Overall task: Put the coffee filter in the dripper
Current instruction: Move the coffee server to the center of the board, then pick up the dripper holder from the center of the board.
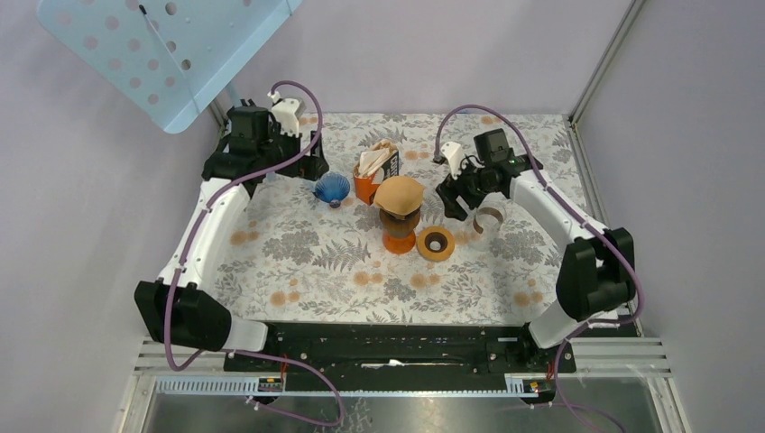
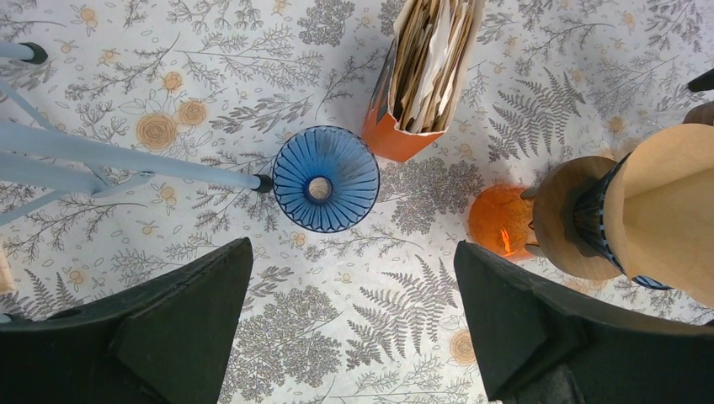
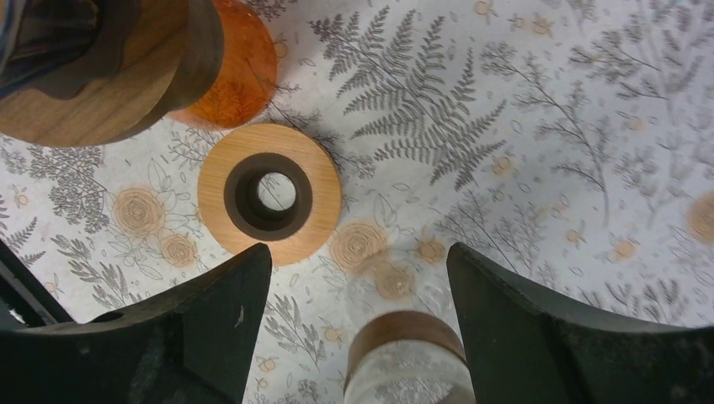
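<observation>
A tan paper filter (image 1: 399, 191) sits in the top of a dark striped dripper (image 2: 602, 220) near the middle of the bench (image 1: 307, 262). Its cone rises well above the dripper's rim. That dripper wears a wooden collar (image 2: 560, 219) and stands on an orange glass server (image 1: 398, 236).

Just beyond it, toward the far edge, an orange box (image 1: 365, 187) holds a sheaf of spare filters (image 2: 429, 59) packed on edge, their tops fanning out of the box. To the left of the box and apart from it stands a blue dripper (image 2: 324, 178) — upright, mouth up, its ribs visible all the way down to the drain hole.

The left gripper (image 2: 354, 328) hovers over the far-left part of the bench, above and just to the near side of the blue dripper. Its jaws are spread wide and released, with only the floral cloth showing between them.

The right gripper (image 3: 362, 320) hangs over the right half of the bench, likewise spread apart and grasping nothing. Under it a wooden ring (image 3: 269, 194) lies flat on the cloth, just to the right of the orange glass server and not touching it. A clear glass piece with a wooden band (image 3: 408, 353) stands closer to the right edge — in the wrist view it shows low between the two fingers, with a gap only on its left side.

A light-blue perforated panel (image 1: 162, 45) stands tilted over the far-left corner.
</observation>
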`<state>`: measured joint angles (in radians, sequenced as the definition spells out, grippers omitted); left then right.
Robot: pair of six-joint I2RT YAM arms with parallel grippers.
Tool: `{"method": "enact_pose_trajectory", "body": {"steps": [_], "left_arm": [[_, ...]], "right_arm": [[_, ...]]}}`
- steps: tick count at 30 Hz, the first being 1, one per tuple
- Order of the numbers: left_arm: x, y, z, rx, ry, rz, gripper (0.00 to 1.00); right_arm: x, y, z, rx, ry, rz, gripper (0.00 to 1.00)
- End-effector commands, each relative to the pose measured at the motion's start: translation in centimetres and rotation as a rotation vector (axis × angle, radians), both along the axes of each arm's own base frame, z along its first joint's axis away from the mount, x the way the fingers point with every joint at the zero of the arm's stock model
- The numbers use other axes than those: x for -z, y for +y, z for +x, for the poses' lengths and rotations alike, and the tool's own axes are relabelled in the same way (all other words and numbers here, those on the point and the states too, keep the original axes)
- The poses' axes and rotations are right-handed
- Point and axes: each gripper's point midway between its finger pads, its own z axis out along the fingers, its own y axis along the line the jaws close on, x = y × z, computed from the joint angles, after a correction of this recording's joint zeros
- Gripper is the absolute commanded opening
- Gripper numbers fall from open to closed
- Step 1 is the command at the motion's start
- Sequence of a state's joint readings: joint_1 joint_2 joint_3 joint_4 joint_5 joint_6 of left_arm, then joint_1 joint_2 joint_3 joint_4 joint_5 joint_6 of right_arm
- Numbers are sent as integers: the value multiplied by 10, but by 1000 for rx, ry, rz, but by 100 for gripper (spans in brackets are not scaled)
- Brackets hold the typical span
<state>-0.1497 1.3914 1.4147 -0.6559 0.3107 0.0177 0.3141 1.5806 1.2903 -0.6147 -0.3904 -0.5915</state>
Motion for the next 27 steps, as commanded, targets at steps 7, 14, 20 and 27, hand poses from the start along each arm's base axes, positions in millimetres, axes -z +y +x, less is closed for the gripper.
{"method": "enact_pose_trajectory", "body": {"steps": [7,14,20,27], "left_arm": [[-22,5,-3,0,-73,-28,99],[-20,9,-2,-11,-73,-33,99],[-18,10,0,-11,-65,-39,99],[-15,11,1,-12,-56,-44,99]], "right_arm": [[42,26,4,-44,85,63,82],[64,23,-1,-32,117,49,81],[78,21,-6,-9,157,33,80],[91,16,-12,17,191,3,79]]}}
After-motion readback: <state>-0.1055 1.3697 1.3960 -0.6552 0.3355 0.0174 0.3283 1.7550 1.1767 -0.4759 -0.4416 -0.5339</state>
